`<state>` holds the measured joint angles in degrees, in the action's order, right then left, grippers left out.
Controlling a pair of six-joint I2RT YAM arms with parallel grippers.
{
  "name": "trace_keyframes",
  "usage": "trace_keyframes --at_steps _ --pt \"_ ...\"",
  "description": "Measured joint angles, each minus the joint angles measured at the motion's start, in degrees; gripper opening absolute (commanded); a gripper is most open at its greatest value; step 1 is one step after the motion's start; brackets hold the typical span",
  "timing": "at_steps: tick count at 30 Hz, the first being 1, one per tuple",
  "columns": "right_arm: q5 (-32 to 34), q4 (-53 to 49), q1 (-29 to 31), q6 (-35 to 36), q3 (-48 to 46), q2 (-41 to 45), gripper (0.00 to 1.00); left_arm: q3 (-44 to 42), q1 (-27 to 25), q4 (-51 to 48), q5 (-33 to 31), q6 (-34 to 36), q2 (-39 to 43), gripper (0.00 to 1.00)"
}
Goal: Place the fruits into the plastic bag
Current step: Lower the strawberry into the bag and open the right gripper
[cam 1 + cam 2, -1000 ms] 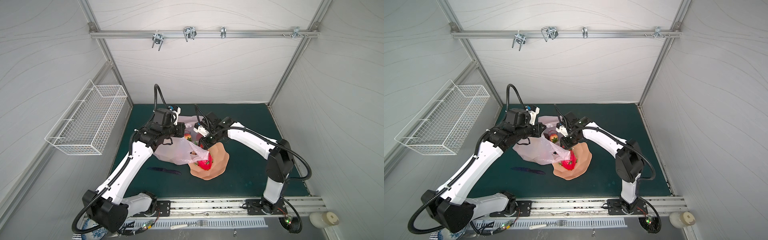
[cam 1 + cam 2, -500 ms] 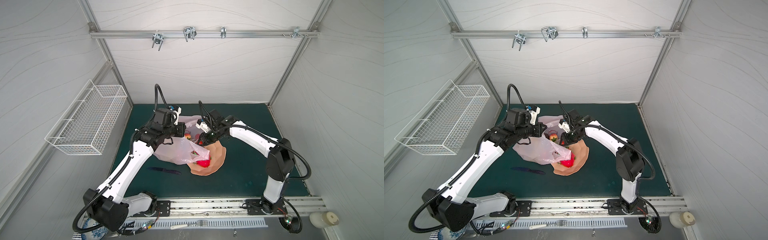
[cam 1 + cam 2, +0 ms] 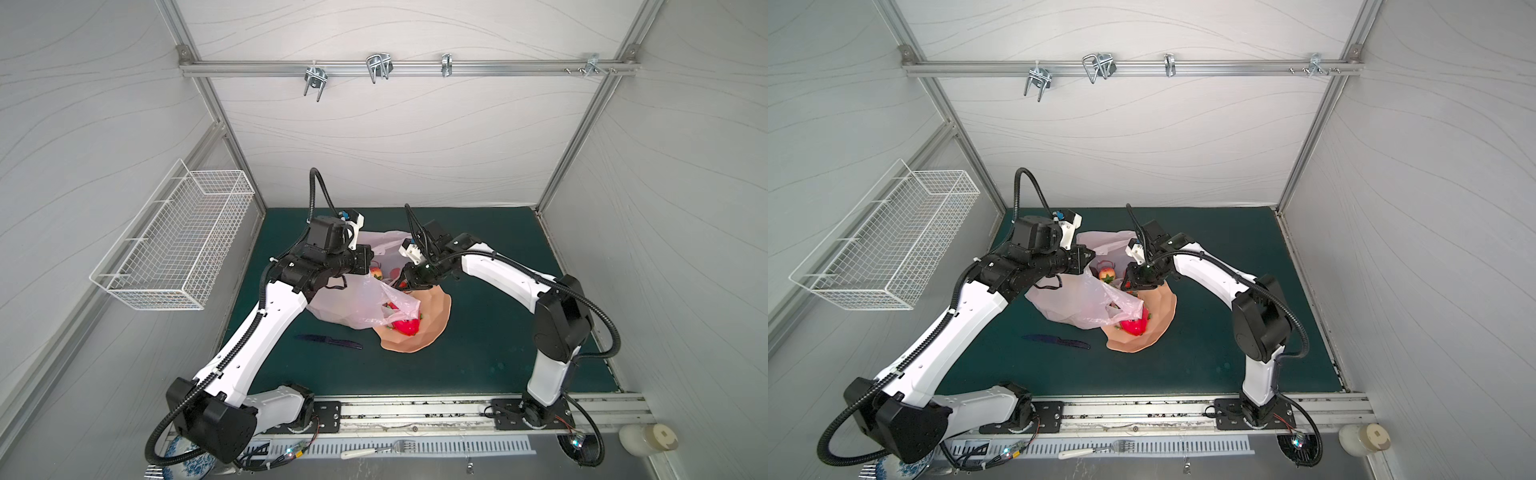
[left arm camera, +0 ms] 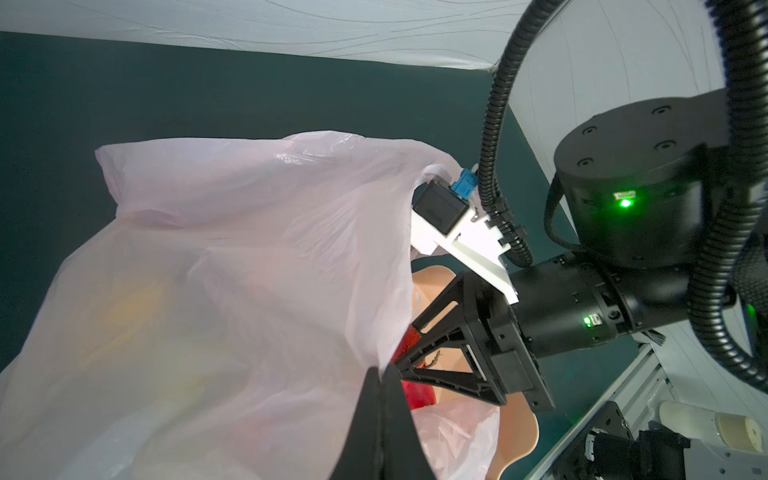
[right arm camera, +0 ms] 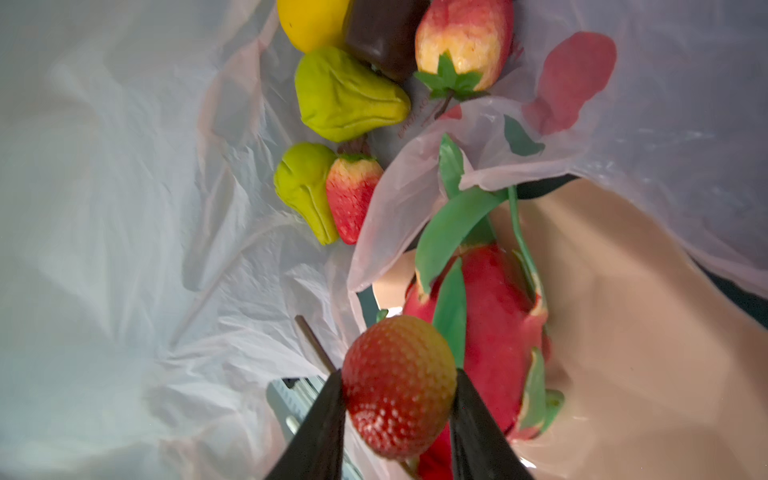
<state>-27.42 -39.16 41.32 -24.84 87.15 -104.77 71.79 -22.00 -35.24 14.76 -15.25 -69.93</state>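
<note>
My right hand (image 5: 398, 376) grasps a strawberry (image 5: 399, 399) between its fingers, at the edge of the plastic bag (image 5: 124, 208). Just past my fingertips the dragon fruit (image 5: 494, 324) lies in the peach bowl (image 5: 623, 332). Farther ahead, the other fruits (image 5: 349, 95) rest inside the bag. My left hand (image 4: 380, 374) is clenched on the bag's rim.
</note>
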Motion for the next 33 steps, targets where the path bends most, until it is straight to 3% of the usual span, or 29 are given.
trace_keyframes --at_steps 17,20,24,25,27,33 --pt "-5.05 14.4 4.52 -21.18 1.95 -8.35 0.26 0.11 -0.17 1.92 0.59 -1.42 -0.63 0.0" --pt "-5.53 17.31 5.42 -24.96 1.97 -9.64 0.42 0.11 -0.17 2.38 0.7 -1.46 -0.74 0.0" --pt "-6.82 20.37 6.32 -28.5 2.54 -11.02 0.78 0.11 -0.17 2.71 0.68 -1.44 -0.74 0.0" --pt "-7.08 20.85 6.38 -28.98 2.56 -11.06 0.83 0.11 -0.17 2.71 0.66 -1.44 -0.74 0.0" --pt "-7.76 22.12 6.47 -29.38 2.58 -11.02 0.91 0.11 -0.17 2.64 0.46 -1.31 -0.74 0.0" --pt "-8.66 21.59 5.99 -27.28 2.4 -9.99 0.99 0.11 0.0 2.1 -0.81 -0.55 -0.61 0.0"
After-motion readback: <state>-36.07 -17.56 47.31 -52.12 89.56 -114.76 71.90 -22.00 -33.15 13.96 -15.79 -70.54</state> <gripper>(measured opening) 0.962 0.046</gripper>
